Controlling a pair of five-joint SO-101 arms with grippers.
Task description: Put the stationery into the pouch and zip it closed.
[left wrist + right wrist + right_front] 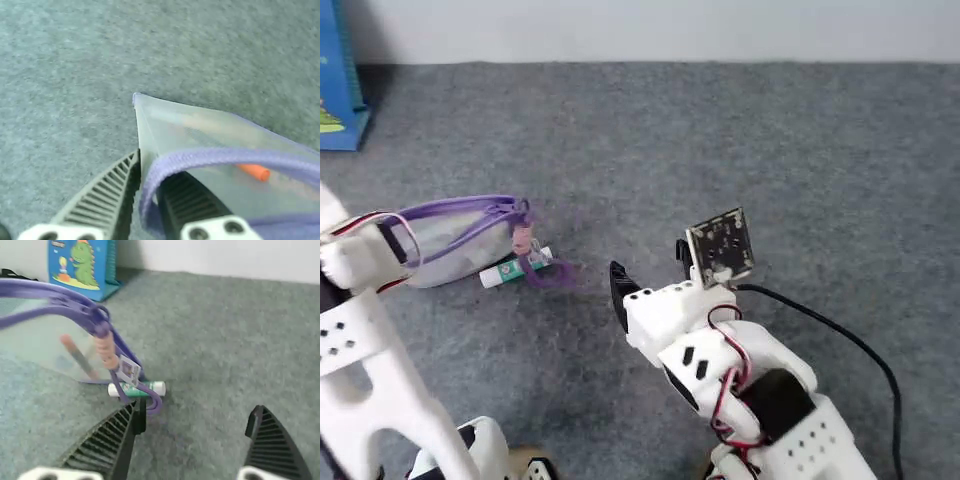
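High view: clear purple-zip pouch [455, 238] on grey mat [740, 140], mouth open, one end at left gripper [390, 240]. Glue stick [512, 269] outside, against pouch edge.
Left wrist view: fingers clamped on pouch rim; orange-tipped pencil [254, 172] inside.
Right wrist view: right gripper [197, 415] spread wide, holding nothing, near glue stick, apart from pouch.

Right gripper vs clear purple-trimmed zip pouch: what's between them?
A white tube with a green label and the pouch's purple strap loop, seen in the right wrist view.

Left gripper [149, 172] jaws clamp pouch [200, 131] purple edge.
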